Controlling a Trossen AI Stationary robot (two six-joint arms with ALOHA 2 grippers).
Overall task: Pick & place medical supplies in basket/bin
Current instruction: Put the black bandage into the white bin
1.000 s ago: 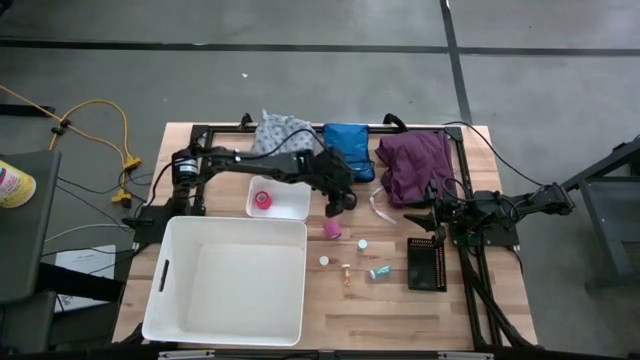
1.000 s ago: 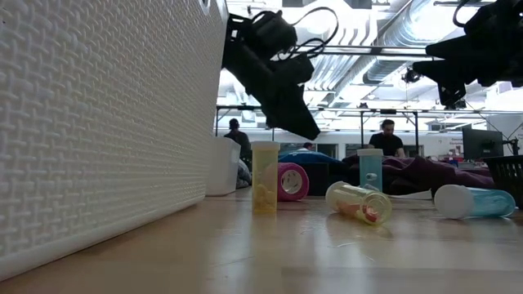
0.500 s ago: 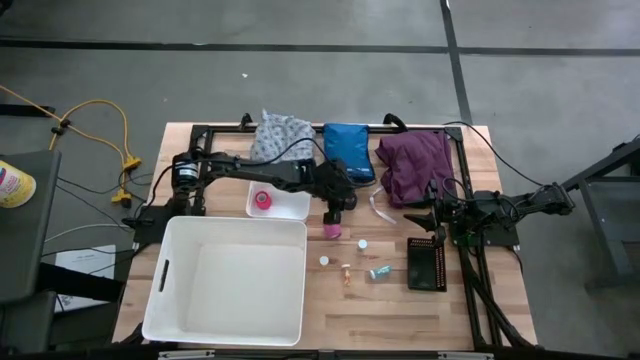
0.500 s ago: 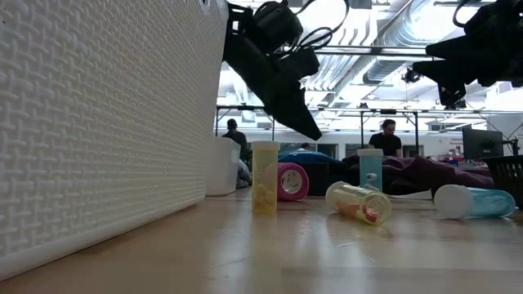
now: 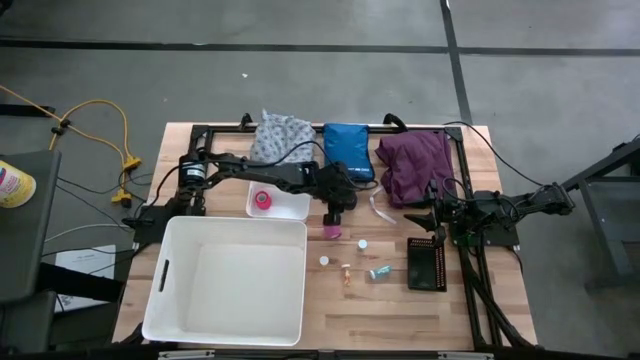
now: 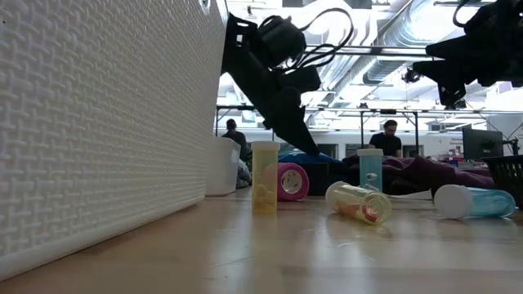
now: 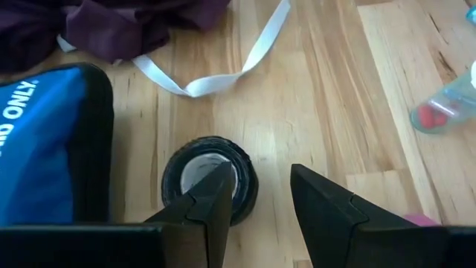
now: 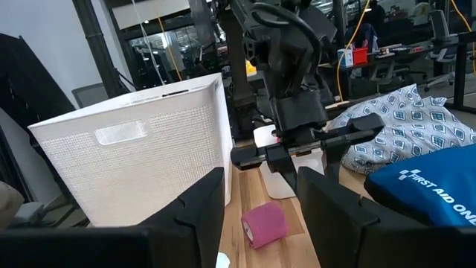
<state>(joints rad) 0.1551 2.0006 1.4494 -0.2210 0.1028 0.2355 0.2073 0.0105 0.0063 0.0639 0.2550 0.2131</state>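
The left gripper [image 7: 256, 197] hangs over the middle of the table with its fingers apart. One finger [image 7: 212, 195] covers part of the black tape roll [image 7: 210, 182], which lies flat on the wood right beside the blue pouch [image 7: 48, 149]. The other finger stands over bare wood on the roll's far side. From above, the roll is hidden under the left gripper [image 5: 338, 203], so whether a fingertip touches it cannot be told.

A pink tape roll [image 5: 332, 230] lies just beside this gripper, toward the big white bin [image 5: 232, 283]. Another pink roll [image 5: 262, 200] sits inside the small white tray [image 5: 292, 210]. A white ribbon [image 7: 223, 71] curls across the boards between the black roll and the purple cloth [image 7: 119, 22], whose far side is cut off in the left wrist view.

Small vials [image 5: 363, 243] are scattered on open wood in front of the gripper, and in the low view two lie on their sides. The patterned cloth [image 5: 279, 133] sits at the table's back edge, next to the pouch.

The right gripper [image 5: 428, 212] waits over the table's right side, near the purple cloth and a black tray [image 5: 427, 264], with its fingers parted. The bin's wall [image 6: 98, 122] blocks the left part of the low view.
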